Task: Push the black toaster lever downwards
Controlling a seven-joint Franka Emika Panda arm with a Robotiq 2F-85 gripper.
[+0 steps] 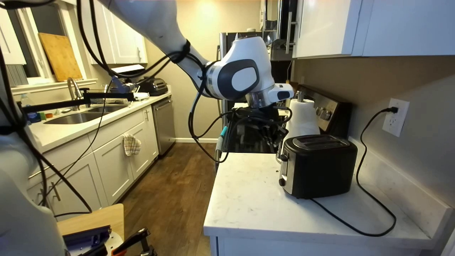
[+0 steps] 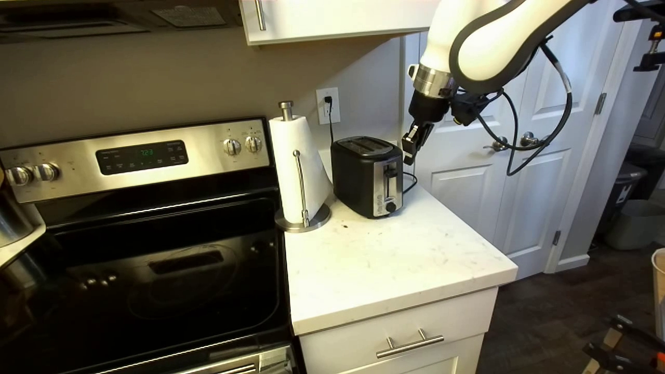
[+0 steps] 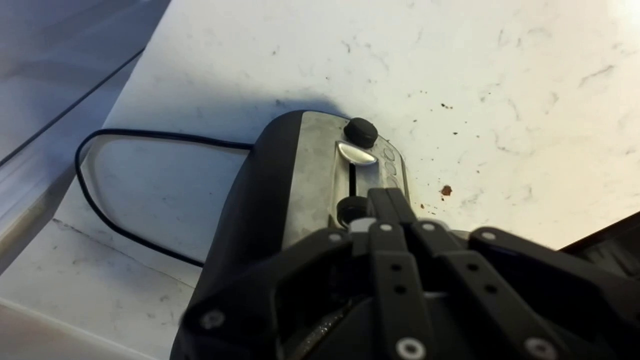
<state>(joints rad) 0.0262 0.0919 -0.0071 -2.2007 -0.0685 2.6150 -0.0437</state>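
The black toaster (image 1: 320, 167) stands upright on the white counter; it also shows in an exterior view (image 2: 358, 176) and in the wrist view (image 3: 270, 190). Its black lever (image 2: 390, 173) sits high in the slot of the silver end panel, well above the round dial (image 2: 390, 206). My gripper (image 2: 409, 159) is shut and empty, its fingertips pressed together. The tips are close to the toaster's lever end, a little above lever height. In the wrist view the tips (image 3: 392, 195) overlap the right edge of the lever (image 3: 351, 209); I cannot tell whether they touch.
A paper towel roll (image 2: 301, 161) on a metal stand is beside the toaster, near the stove (image 2: 156, 285). The power cord (image 1: 376, 199) loops over the counter to a wall outlet (image 1: 395, 117). White upper cabinets (image 1: 408, 28) hang above. The counter (image 2: 405, 265) has a front edge.
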